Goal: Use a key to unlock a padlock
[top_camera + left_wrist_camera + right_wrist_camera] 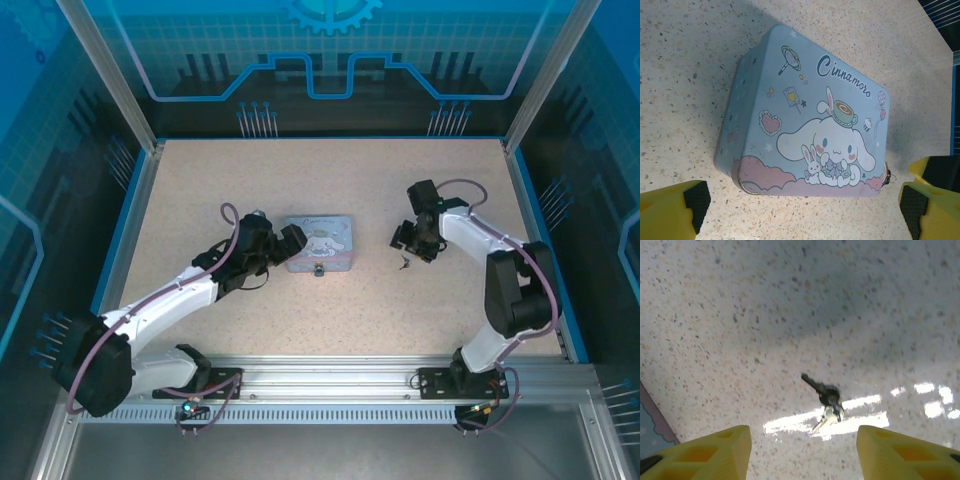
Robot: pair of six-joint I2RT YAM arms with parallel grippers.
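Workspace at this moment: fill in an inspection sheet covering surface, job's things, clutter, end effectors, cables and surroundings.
surface: speckled beige table, glare patch near the key.
job's things: padlock at the near edge of the pale blue tin, lid shut; key lying loose on the table.
clutter: nothing seen.
end effectors: left end effector open, facing the tin; right end effector open, near the key.
cables: purple cable looped along each arm.
surroundings: blue panels, aluminium rail.

The left arm (pixel 165 300) extends toward one o'clock, the left gripper (pixel 282 250) spread wide. The right arm (pixel 505 275) bends toward ten o'clock, the right gripper (pixel 408 243) likewise parted.
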